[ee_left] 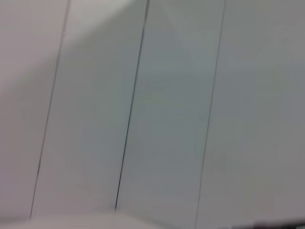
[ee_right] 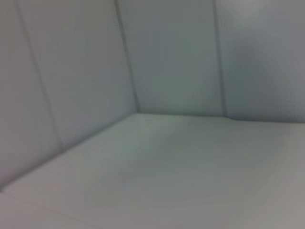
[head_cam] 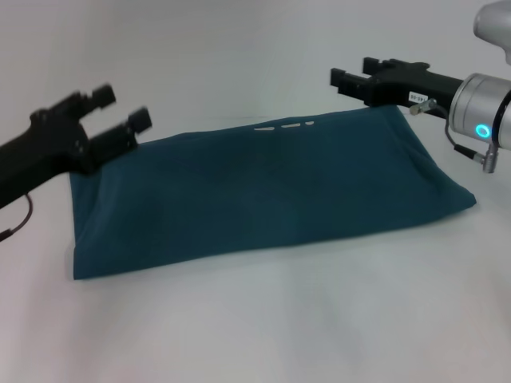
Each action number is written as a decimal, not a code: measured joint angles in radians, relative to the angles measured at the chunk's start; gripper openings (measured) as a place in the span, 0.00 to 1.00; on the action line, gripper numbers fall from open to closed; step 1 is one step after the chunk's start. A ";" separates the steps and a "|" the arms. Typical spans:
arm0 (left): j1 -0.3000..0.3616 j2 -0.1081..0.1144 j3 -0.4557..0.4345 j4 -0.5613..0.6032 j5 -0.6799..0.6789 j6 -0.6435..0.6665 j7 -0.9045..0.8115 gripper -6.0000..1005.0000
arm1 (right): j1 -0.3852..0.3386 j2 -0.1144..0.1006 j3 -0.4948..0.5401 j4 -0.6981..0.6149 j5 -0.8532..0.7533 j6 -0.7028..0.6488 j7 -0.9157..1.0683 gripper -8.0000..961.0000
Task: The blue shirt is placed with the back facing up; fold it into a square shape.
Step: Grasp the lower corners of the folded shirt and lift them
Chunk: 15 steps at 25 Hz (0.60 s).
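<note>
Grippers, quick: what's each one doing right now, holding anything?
Left gripper: open, empty, raised at the blue shirt's left end.
Right gripper: empty, above the shirt's far right corner.

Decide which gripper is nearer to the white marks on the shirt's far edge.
Right. The right gripper hovers just beyond the shirt, close to the white marks. The left gripper, fingers apart, hangs over the shirt's far left corner, farther from them.
</note>
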<state>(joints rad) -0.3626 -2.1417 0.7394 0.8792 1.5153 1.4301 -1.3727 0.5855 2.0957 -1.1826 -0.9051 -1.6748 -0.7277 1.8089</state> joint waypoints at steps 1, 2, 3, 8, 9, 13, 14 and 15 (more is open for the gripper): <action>-0.006 0.006 -0.018 0.004 0.053 -0.003 -0.021 0.78 | -0.004 0.000 -0.001 0.004 0.027 -0.020 -0.021 0.70; -0.012 0.011 -0.031 0.009 0.099 -0.009 -0.041 0.78 | -0.009 0.000 -0.002 0.005 0.051 -0.036 -0.039 0.70; -0.021 0.017 -0.045 0.017 0.151 -0.018 -0.068 0.78 | -0.013 0.000 -0.005 0.007 0.065 -0.048 -0.050 0.70; -0.054 0.042 -0.091 0.120 0.419 -0.017 -0.176 0.78 | -0.037 0.004 -0.052 0.021 0.086 -0.068 -0.053 0.70; -0.055 0.046 -0.093 0.143 0.458 -0.014 -0.194 0.78 | -0.041 0.004 -0.059 0.026 0.089 -0.069 -0.050 0.70; -0.064 0.057 -0.114 0.223 0.616 0.008 -0.277 0.78 | -0.069 0.005 -0.080 0.047 0.127 -0.069 -0.035 0.70; -0.065 0.059 -0.119 0.235 0.637 0.016 -0.292 0.78 | -0.080 0.005 -0.082 0.048 0.140 -0.068 -0.032 0.70; -0.066 0.061 -0.123 0.250 0.664 0.029 -0.315 0.78 | -0.091 0.005 -0.083 0.047 0.154 -0.068 -0.031 0.70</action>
<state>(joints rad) -0.4287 -2.0807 0.6164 1.1295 2.1796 1.4586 -1.6874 0.4940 2.1011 -1.2654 -0.8576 -1.5204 -0.7955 1.7781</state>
